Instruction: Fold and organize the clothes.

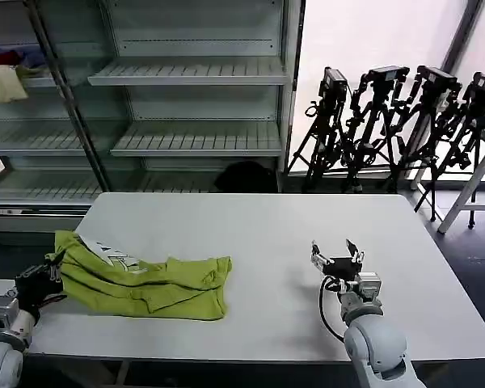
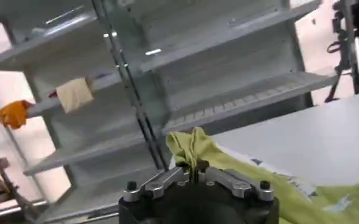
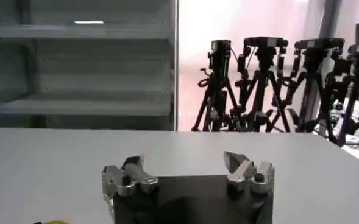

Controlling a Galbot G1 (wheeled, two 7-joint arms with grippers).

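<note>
Green T-shirt (image 1: 145,283) lies long across tabletop (image 1: 291,234). Left pincer (image 2: 194,173) clamped on shirt's end. Right pincer (image 1: 337,257), fingers apart, waits well away from shirt's other end.

Empty metal shelving (image 1: 194,73) stands behind the white table (image 1: 259,226), beside black tripods (image 1: 396,121).

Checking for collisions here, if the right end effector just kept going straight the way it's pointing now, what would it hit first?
Probably nothing nearby. The right end effector, open and empty, points across the bare white table toward its far edge. Beyond that stand the black tripods, though how far off is unclear.
</note>
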